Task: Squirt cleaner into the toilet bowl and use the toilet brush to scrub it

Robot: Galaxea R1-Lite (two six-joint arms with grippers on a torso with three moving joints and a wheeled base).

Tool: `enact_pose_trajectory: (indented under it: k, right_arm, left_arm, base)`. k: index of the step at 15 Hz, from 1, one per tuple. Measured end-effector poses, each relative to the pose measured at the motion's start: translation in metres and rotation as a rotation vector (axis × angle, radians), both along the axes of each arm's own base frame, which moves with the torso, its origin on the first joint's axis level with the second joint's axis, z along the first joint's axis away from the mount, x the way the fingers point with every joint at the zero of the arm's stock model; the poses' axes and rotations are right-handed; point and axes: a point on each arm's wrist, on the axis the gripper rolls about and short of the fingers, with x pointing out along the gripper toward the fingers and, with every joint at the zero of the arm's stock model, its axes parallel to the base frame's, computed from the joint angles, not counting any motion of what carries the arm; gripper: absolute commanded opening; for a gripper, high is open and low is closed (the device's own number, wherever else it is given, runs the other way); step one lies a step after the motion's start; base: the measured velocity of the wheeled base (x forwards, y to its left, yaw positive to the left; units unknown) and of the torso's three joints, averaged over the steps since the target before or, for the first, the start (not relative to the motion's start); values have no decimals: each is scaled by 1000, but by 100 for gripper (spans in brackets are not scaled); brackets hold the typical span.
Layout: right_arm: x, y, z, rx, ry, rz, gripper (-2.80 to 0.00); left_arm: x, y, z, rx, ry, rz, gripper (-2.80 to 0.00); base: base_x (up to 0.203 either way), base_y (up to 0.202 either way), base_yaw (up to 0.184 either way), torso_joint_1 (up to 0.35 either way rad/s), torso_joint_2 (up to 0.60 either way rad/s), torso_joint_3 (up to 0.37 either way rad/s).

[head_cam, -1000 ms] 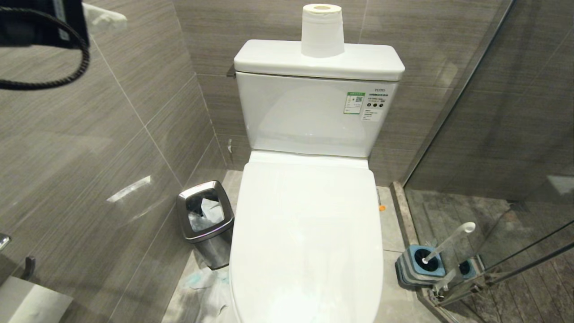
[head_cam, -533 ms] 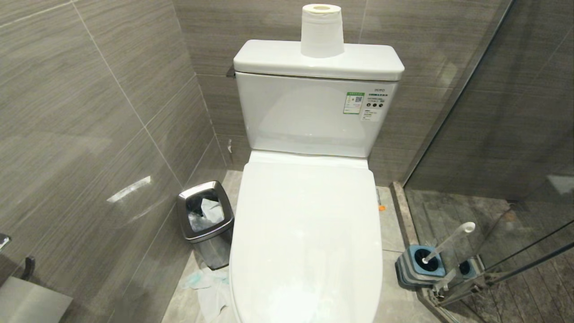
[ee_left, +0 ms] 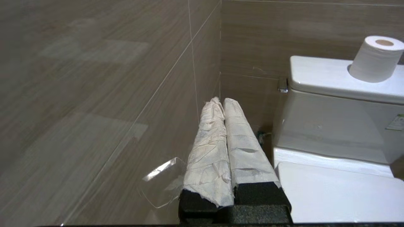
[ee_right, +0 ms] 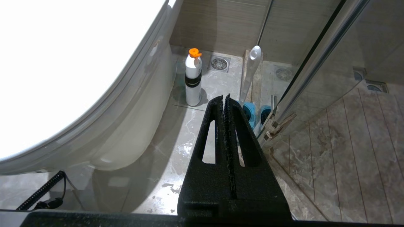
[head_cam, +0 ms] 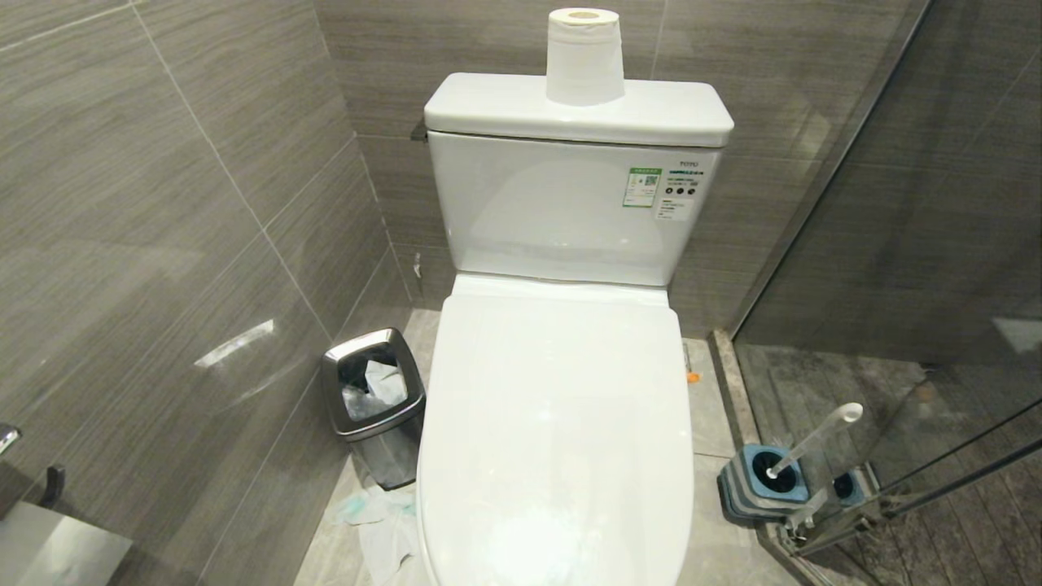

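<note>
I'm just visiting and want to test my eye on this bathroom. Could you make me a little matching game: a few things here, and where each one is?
Things:
1. paper roll
2. steel bin
3. toilet brush
4. spray bottle

Places:
A. leaning in a grey-and-blue holder by the glass partition
B. on the floor between the toilet's base and the brush
C. upright on the cistern lid
D. on the floor between the toilet and the tiled side wall

Pairs: 1-C, 2-D, 3-A, 4-B
</note>
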Motion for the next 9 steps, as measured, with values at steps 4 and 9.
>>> enact_pose_trajectory:
  k: [4, 9]
  right_arm:
    - [0, 0, 0, 0, 0, 0, -280]
    - [0, 0, 0, 0, 0, 0, -280]
  left_arm:
    - [-30, -2, -27, 23, 0, -9, -280]
    - [-71, -2, -60, 68, -37, -36, -280]
  base:
    - [0, 0, 0, 0, 0, 0]
    - [0, 0, 0, 0, 0, 0]
